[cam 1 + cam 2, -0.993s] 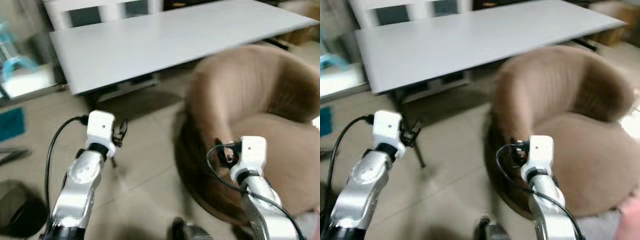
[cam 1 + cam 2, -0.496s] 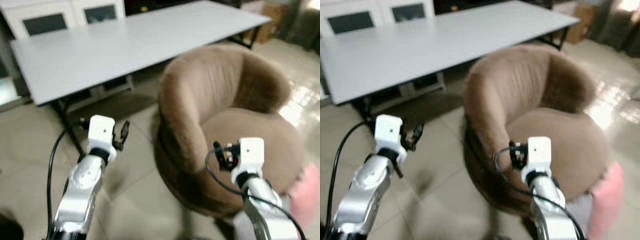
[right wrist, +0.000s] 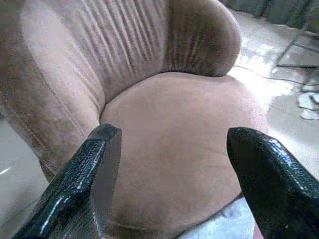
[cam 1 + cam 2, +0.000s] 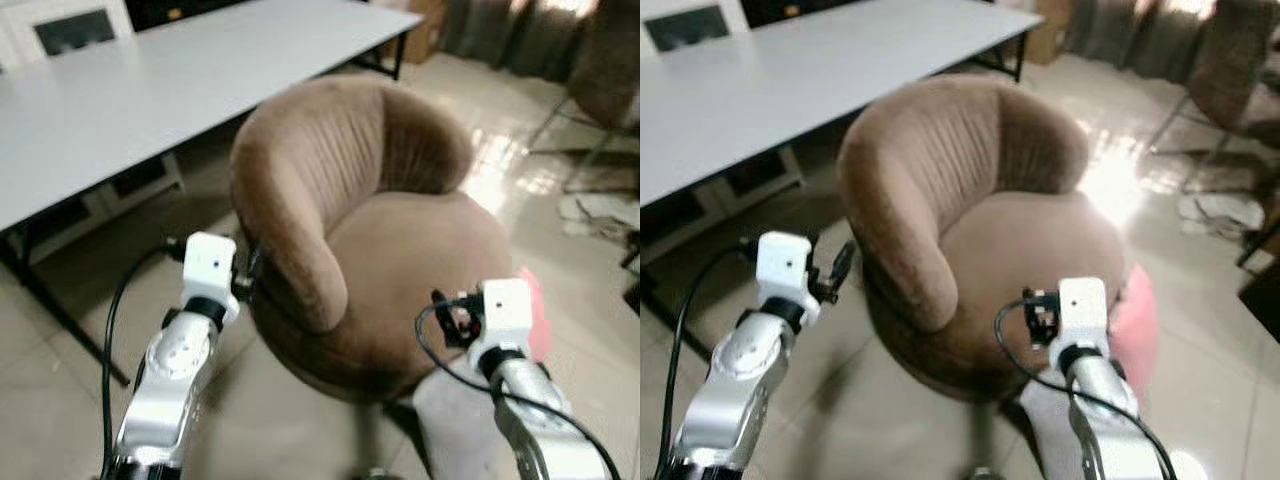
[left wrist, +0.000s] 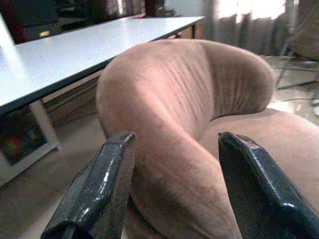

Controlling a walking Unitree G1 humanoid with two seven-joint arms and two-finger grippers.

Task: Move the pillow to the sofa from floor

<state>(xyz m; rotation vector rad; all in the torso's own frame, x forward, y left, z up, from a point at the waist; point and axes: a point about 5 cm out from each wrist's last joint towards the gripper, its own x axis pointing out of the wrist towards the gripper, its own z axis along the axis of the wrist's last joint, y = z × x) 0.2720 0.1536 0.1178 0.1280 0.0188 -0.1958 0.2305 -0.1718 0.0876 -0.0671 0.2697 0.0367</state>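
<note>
The left gripper [image 5: 172, 184] has its jaws spread wide and holds nothing; just ahead of them is the padded arm of the brown sofa [image 4: 400, 240], a round tub chair. The right gripper [image 3: 182, 184] is just as wide and just as empty, with the sofa seat directly in front of it and a little below. Both arms are raised at about the same height, one on either side of the sofa's near edge.

The pillow [image 4: 1135, 325] lies on the floor [image 4: 60, 400] beyond and outside the right gripper, tucked against the sofa's near right side. It shows as a pink blur, partly hidden behind the right wrist, so its shape and which way it lies are probably not to be trusted yet.

The step in hand looks like the approach, with nothing grasped so far. To do it well, the robot should turn right until the pillow sits between the two grippers, then bend, keeping both sets of jaws wide and closing deep into the soft bulk, not on a corner.

Past the left gripper stands a grey tabletop [image 4: 120, 90].
</note>
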